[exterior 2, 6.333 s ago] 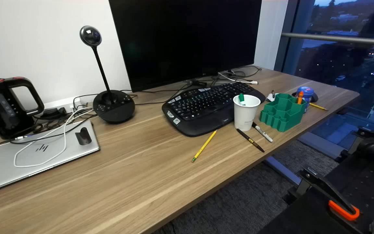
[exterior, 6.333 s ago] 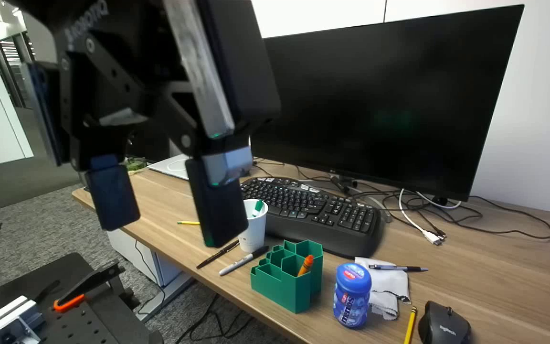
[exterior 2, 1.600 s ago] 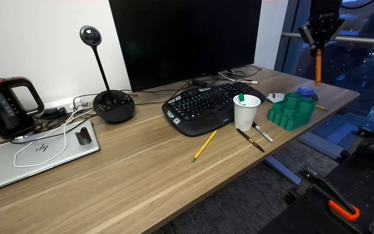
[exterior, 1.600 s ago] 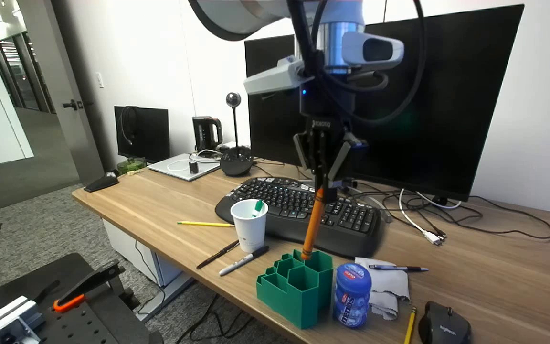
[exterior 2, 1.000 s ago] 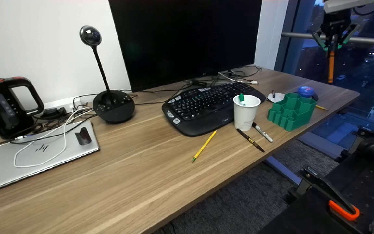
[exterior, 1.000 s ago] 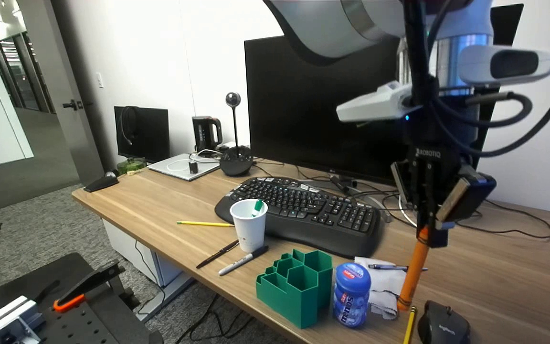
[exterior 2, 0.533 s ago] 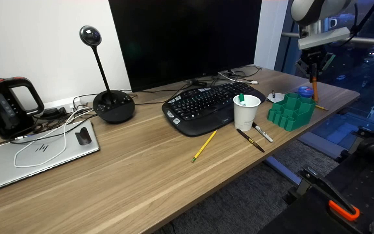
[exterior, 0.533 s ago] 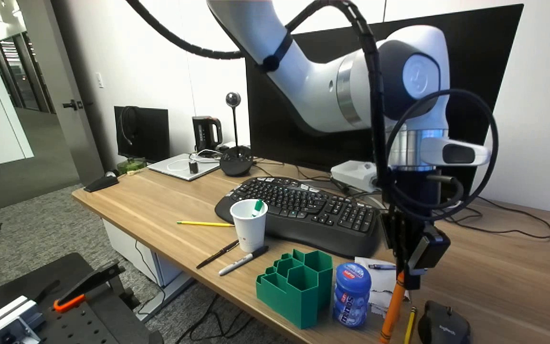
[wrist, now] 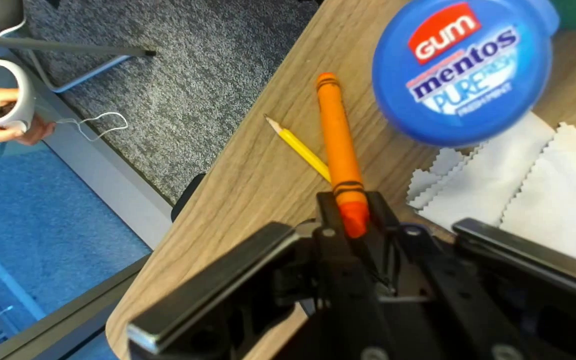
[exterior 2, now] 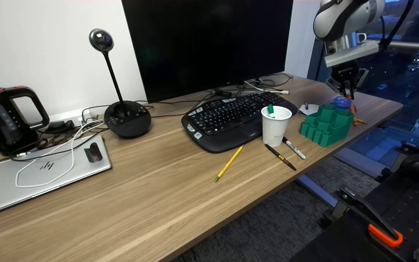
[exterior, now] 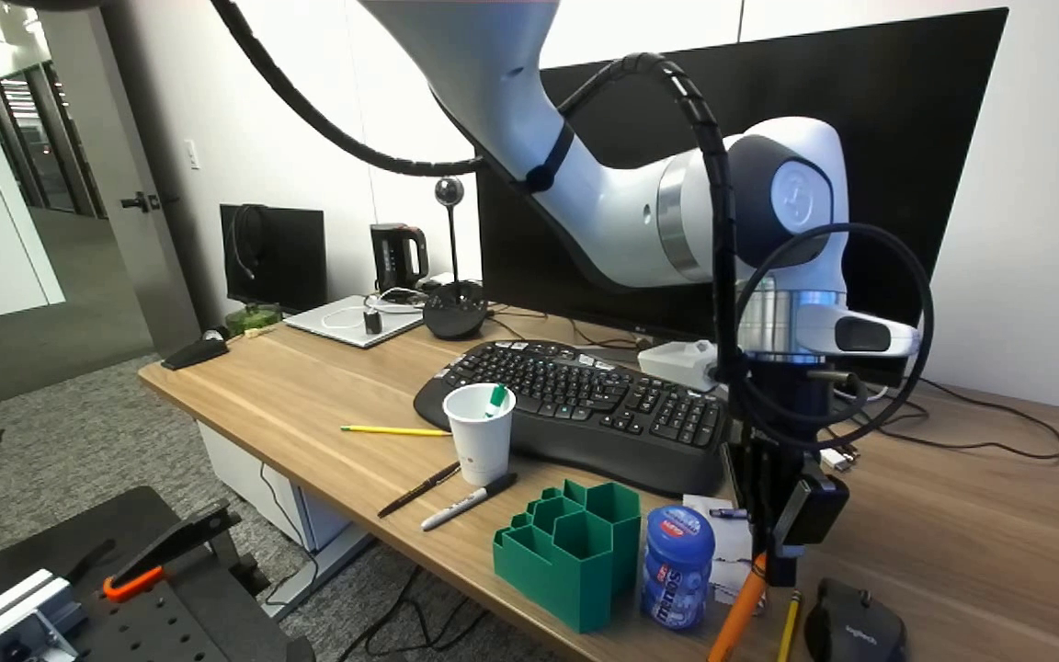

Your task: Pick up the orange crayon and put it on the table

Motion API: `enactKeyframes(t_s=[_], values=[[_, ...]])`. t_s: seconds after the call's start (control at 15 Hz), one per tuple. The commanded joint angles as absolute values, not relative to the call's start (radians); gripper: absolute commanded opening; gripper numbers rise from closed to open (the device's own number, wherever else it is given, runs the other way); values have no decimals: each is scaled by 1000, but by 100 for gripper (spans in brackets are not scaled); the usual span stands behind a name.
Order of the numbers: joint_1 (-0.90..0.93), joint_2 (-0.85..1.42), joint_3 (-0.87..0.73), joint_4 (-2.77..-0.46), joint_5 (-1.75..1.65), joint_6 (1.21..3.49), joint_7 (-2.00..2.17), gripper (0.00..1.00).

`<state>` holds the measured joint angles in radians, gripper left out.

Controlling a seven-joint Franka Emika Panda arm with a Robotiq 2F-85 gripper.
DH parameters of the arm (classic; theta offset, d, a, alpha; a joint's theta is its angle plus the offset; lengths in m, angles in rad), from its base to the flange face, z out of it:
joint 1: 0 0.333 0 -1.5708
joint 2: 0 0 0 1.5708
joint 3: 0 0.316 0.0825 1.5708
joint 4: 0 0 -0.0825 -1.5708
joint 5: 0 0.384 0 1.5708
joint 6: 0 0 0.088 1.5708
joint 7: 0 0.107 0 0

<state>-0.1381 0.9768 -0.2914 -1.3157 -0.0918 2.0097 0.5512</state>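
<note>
My gripper point(wrist: 353, 212) is shut on the orange crayon point(wrist: 339, 135), gripping it by its pointed end. In the wrist view the crayon slants away from the fingertips, its flat far end near the wooden tabletop; whether it touches I cannot tell. An exterior view shows the crayon point(exterior: 739, 611) leaning from beneath the gripper point(exterior: 771, 563) toward the front edge of the table point(exterior: 300, 386). Only parts of the crayon point(exterior 2: 352, 110) show in an exterior view, behind the green organizer.
A blue gum jar point(exterior: 677, 570) and the green organizer point(exterior: 566, 570) stand close beside the crayon. A yellow pencil point(wrist: 304, 152) passes under or beside it. Nearby lie a white cloth point(wrist: 488, 175) and a black mouse point(exterior: 854, 625). The keyboard point(exterior: 585, 405) sits behind.
The crayon was lifted out of the green organizer, which shifted slightly. The gripper then carried it past the gum jar and lowered it; in the last half second the crayon has tilted further.
</note>
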Motion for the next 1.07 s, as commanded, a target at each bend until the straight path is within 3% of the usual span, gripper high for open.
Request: enactKeyframes(t_s=[0.0,0.47,0.8,0.87,1.0], values=[[-146,1037,-293,-1219,-83,1948,560,46],[-142,1010,-284,-1227,-89,1945,518,96],[-139,790,-265,-1481,-124,1910,286,100],[-147,928,-273,-1325,-103,1932,370,100],[-150,852,-268,-1404,-108,1914,314,100]])
